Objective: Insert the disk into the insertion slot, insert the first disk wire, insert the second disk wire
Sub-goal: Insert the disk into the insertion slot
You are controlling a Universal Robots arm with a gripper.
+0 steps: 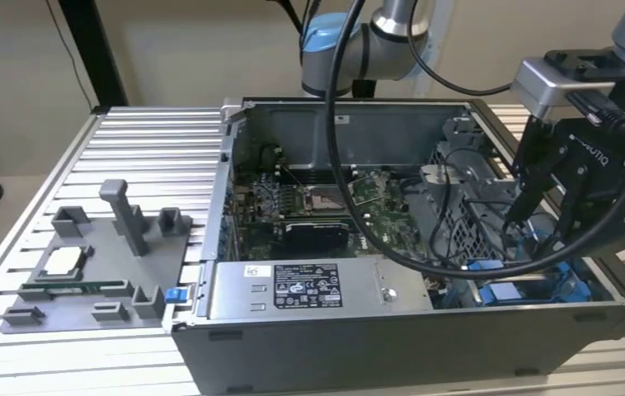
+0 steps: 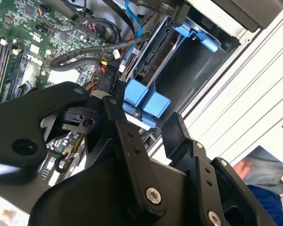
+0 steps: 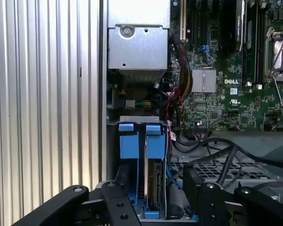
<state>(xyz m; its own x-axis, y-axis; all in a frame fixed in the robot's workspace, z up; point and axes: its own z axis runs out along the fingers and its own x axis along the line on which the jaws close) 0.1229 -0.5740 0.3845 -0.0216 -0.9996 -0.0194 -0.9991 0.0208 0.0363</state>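
In the exterior view, an open computer case sits on a slatted metal table, taking up the middle and right of the frame. The black gripper hangs at the right of that frame, reaching down into the case's lower right corner, where the blue rails of the insertion slot show.

In the first wrist view, the disk stands on edge inside the slot. Its blue carrier wraps around it, and two blue tabs stick out at the far end. The gripper's fingers are spread apart, one on each side of the disk. A clear gap shows between the carrier and the farther finger. Whether the nearer finger touches the carrier cannot be told.

In the second wrist view, the same blue tabs lie just beyond the fingertips. A bundle of black cables runs across the green motherboard towards the disk's end, and a thin blue cable passes above it. Whether any wire is plugged into the disk cannot be told.

In the exterior view, the grey power supply lies along the front wall at lower centre. A grey fixture with small parts rests on the table at lower left. A person's hand and blue sleeve appear beyond the table edge in the second wrist view.
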